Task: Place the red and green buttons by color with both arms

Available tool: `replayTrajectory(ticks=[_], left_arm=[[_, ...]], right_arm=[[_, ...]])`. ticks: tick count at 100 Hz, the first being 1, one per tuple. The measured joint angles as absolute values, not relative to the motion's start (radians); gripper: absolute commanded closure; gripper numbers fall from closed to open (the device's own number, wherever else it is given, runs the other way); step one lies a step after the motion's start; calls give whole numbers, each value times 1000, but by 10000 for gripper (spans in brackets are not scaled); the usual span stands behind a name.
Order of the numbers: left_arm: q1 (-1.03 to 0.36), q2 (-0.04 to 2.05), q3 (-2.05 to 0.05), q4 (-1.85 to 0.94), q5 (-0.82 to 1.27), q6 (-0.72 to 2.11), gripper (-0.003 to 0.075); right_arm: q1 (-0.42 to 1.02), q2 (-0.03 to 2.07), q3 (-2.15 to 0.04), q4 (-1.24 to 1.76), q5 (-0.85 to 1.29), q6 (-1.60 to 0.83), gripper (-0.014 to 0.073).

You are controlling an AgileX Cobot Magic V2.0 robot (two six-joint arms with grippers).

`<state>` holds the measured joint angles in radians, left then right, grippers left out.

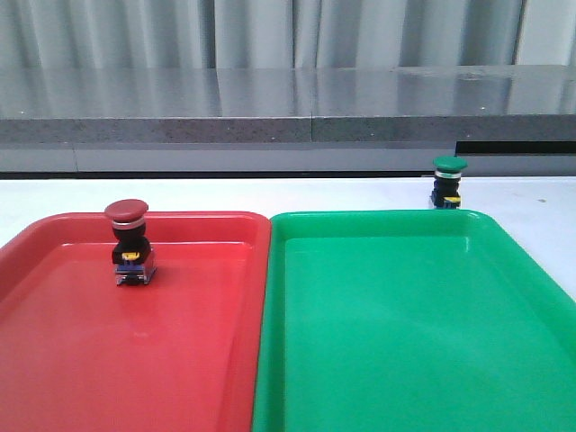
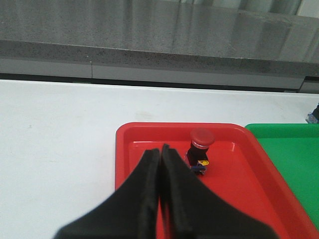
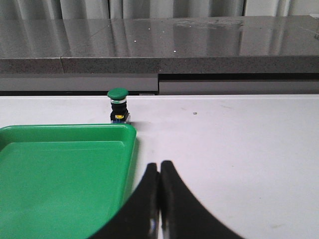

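Red button [image 1: 129, 241]: dark red cap, black body, yellow mark, blue-grey base. Stands upright inside the red tray [image 1: 54, 360], toward its far left part.

Green button [image 1: 447, 183]: green cap, black body, yellow mark. Stands upright on the white counter [image 1: 270, 193], just beyond the far right corner of the green tray [image 1: 405, 360], outside it.

Trays: red on the left, green on the right, side by side with long edges touching.

Left claw [image 2: 160, 149]: black, fingers pressed together, holding nothing; above the red tray, near the red button but apart from it.

Right claw [image 3: 159, 167]: black, fingers pressed together, holding nothing; above the counter beside the green tray, well apart from the green button.

Background: grey stone ledge [image 1: 288, 108], pale curtains.
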<state>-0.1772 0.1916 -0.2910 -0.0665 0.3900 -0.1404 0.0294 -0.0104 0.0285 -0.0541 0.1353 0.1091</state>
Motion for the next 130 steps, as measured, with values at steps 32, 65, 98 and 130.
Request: replayTrajectory(ticks=[32,65,98,130], left_arm=[[-162,170,-217,89,219,-140,739],[-85,-1,-51,144,185,-140,739],[-85,-6,1,187,75,-140,739],[-85,-6,1,178,59,-140,739]], right_arm=[[29,-10,28,-54,135,109,662],[29,-10,28,-54,135,109,662],[29,-10,28,-54,133,109,662],[29,-10,28,-54,133,109,662]])
